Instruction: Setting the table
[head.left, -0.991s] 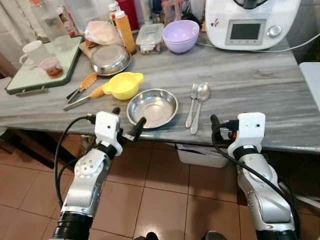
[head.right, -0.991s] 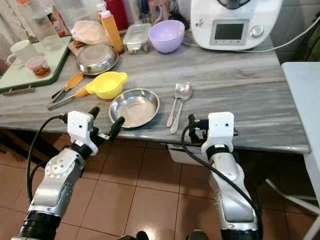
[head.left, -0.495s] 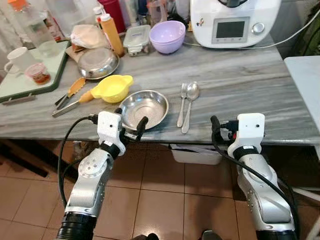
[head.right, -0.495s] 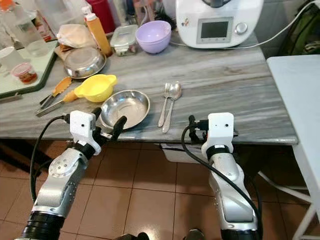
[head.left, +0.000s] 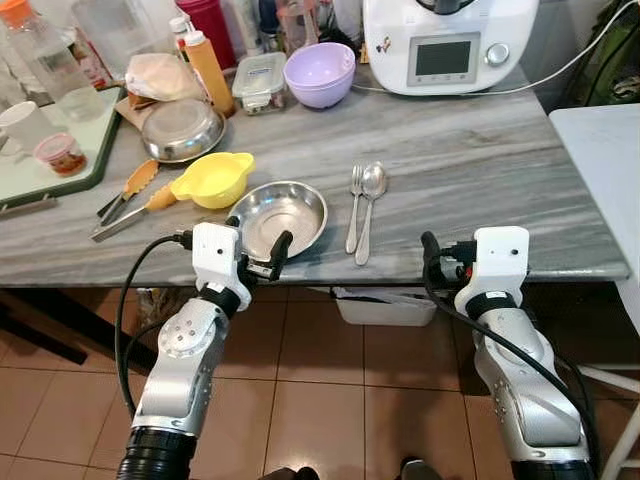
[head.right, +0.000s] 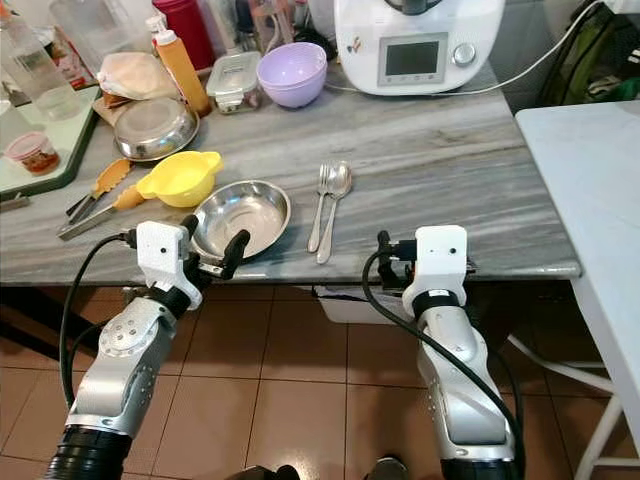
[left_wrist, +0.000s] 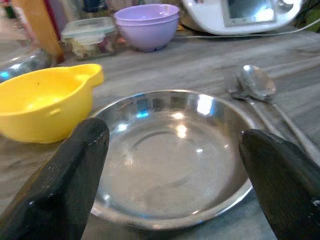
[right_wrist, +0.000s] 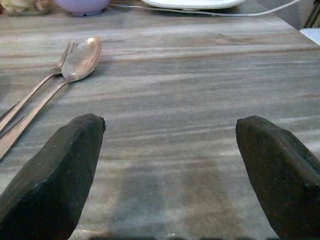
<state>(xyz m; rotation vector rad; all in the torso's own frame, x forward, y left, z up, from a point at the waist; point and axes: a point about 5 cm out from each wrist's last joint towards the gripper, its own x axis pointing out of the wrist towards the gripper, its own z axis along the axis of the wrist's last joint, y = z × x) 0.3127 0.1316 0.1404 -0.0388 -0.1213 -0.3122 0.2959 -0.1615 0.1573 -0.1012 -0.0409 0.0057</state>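
A shallow steel bowl (head.left: 277, 211) sits near the front edge of the grey marble table (head.left: 470, 170). My left gripper (head.left: 258, 232) is open just in front of it, one finger off each side of its near rim; in the left wrist view the bowl (left_wrist: 170, 155) lies between the two black fingers (left_wrist: 75, 175). A fork (head.left: 352, 195) and spoon (head.left: 368, 195) lie side by side to the right of the bowl. My right gripper (right_wrist: 170, 124) is open at the table's front edge with bare tabletop ahead and the spoon (right_wrist: 80, 57) off to one side.
A yellow bowl (head.left: 212, 180) touches the steel bowl's left side, with tongs (head.left: 125, 195) beyond it. Further back stand a second steel bowl (head.left: 182, 130), a purple bowl (head.left: 320, 72), a lidded container (head.left: 258, 82), a sauce bottle (head.left: 205, 62) and a white kitchen machine (head.left: 445, 45). A white table (head.left: 600, 150) adjoins on the right.
The whole view has shifted, so the table's things sit further left in the picture. The steel bowl now lies directly ahead of my left gripper. Both grippers stay open.
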